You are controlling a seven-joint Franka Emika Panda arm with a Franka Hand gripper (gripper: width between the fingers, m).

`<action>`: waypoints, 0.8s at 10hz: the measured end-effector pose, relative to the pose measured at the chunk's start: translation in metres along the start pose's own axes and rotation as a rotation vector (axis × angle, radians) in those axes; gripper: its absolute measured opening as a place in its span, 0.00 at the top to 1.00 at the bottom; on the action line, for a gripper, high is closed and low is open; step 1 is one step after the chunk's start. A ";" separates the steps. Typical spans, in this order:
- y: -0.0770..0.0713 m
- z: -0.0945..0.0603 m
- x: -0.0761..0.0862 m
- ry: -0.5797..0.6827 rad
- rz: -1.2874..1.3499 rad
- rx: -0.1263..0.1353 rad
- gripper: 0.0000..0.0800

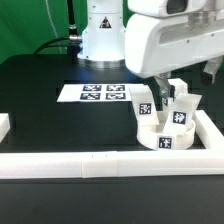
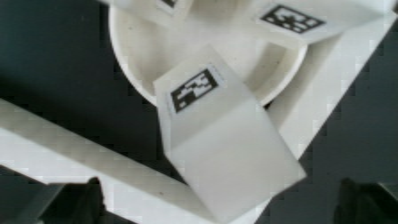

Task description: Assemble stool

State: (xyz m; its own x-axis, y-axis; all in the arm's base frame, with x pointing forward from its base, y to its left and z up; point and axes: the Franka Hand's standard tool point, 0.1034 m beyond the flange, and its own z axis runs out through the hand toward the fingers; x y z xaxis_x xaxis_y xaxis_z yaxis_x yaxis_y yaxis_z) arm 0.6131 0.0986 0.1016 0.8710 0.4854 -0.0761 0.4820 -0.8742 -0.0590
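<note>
The gripper (image 1: 158, 88) is hanging with its fingers spread wide, pinching nothing. Directly below it the round seat (image 1: 160, 133) is lying in the corner formed by the white border rails (image 1: 90, 162), with a tagged leg (image 2: 228, 140) standing up from the seat, another leg (image 1: 182, 112) beside it
</note>
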 end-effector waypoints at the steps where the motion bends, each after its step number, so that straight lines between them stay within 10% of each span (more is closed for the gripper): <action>1: -0.001 0.001 -0.004 -0.042 0.003 0.004 0.19; 8: 0.007 0.007 -0.002 -0.014 -0.359 -0.034 0.19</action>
State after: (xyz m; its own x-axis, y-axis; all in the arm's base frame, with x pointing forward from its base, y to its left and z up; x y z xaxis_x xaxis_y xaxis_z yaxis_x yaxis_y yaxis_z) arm 0.6143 0.0918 0.0942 0.6447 0.7613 -0.0701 0.7598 -0.6481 -0.0508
